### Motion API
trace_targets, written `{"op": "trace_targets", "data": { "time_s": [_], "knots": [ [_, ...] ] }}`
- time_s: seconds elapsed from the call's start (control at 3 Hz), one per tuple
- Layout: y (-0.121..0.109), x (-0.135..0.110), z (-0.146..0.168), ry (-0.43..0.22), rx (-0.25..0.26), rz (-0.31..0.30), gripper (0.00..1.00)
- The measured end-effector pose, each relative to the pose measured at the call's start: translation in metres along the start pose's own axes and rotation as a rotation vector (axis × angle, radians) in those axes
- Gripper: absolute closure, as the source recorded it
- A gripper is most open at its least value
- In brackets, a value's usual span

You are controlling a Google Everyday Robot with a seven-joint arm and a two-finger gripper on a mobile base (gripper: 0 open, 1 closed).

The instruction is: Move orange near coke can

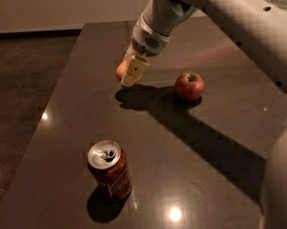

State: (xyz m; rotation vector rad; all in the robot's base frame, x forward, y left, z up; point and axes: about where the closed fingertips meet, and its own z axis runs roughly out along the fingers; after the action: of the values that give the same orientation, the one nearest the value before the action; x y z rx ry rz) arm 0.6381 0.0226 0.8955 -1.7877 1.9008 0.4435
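Note:
The orange [121,68] is small and round, and mostly hidden behind the pale fingers [134,71] of my gripper [128,71]. The gripper is shut on the orange and holds it a little above the dark table [58,119], over its far middle, with its shadow just below. The coke can [109,170] is red with a silver top and pull tab. It stands upright near the table's front left, well apart from the gripper and nearer the camera.
A red apple [189,86] with a stem sits on the table right of the gripper. My arm [235,13] reaches in from the upper right and its bulk fills the right edge. The table's left edge drops to dark floor [16,97].

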Motion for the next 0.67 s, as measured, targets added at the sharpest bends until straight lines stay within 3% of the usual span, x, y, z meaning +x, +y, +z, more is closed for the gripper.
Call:
{"op": "trace_targets", "data": {
  "time_s": [0.67],
  "knots": [
    [0.068, 0.014, -0.028, -0.024, -0.104, -0.182, 1.00]
  ]
}}
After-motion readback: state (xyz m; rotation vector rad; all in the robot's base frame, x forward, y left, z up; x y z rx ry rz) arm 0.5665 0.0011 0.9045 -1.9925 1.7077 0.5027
